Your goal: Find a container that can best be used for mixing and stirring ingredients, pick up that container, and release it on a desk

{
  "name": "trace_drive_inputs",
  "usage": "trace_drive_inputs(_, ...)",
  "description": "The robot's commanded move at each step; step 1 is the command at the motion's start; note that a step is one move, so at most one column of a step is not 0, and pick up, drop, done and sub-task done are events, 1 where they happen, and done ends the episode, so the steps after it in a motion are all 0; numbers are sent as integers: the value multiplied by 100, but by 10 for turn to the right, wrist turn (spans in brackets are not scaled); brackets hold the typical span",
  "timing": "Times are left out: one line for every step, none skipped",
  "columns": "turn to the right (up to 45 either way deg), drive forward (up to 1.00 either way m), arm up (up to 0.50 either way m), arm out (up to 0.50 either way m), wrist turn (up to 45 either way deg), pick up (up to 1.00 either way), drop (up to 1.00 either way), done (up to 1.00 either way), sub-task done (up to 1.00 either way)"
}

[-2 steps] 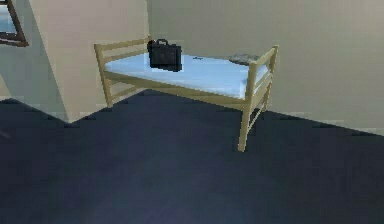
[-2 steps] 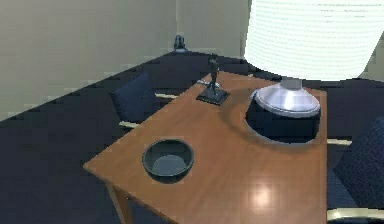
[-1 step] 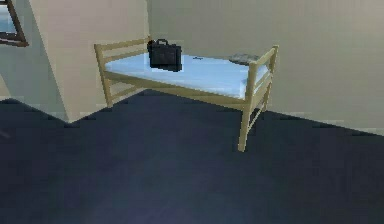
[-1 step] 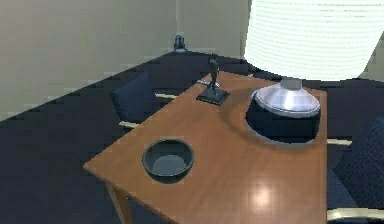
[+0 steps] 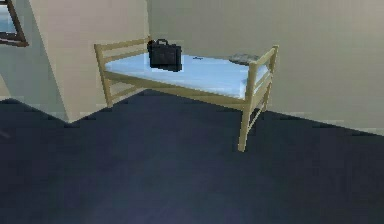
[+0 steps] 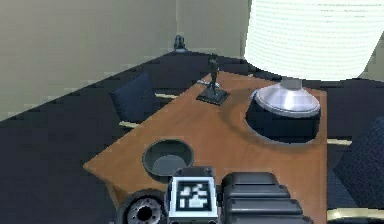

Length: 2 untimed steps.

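Arm side view: dark round bowl (image 6: pixel 168 158) sat upright on the wooden desk (image 6: pixel 215 140), near the desk's edge at about 7 o'clock of the tabletop. Gripper (image 6: pixel 146 210) was at the frame's 6 o'clock edge, just below the bowl. Its far end couldn't be made out with the bowl right behind it, so I can't tell whether it held anything, or whether it touched the bowl. White marker square (image 6: pixel 195 196) was at 3 o'clock of the gripper body, with the arm (image 6: pixel 262 200) further to 3 o'clock.

Also on the desk: a small dark statuette (image 6: pixel 212 78) at 1 o'clock of the bowl, well apart. A lamp (image 6: pixel 287 102) with a silver base and big white shade was at 2 o'clock. A dark chair (image 6: pixel 133 95) stood beside the desk at 11 o'clock of the bowl, a second chair (image 6: pixel 358 165) at 3 o'clock of the frame.

Forward view: wooden-framed bed (image 5: pixel 200 78) at 12 o'clock against the wall, on a dark blue floor (image 5: pixel 150 160). A black bag (image 5: pixel 164 54) stood on the mattress, with a flat grey item (image 5: pixel 243 58) at its 3 o'clock. Window (image 5: pixel 10 25) at 10 o'clock.
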Motion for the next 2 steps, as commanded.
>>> trace_drive_inputs(0,0,0,24,0,0,0,0,0)
trace_drive_inputs(0,0,0,0,450,0,0,0,0)
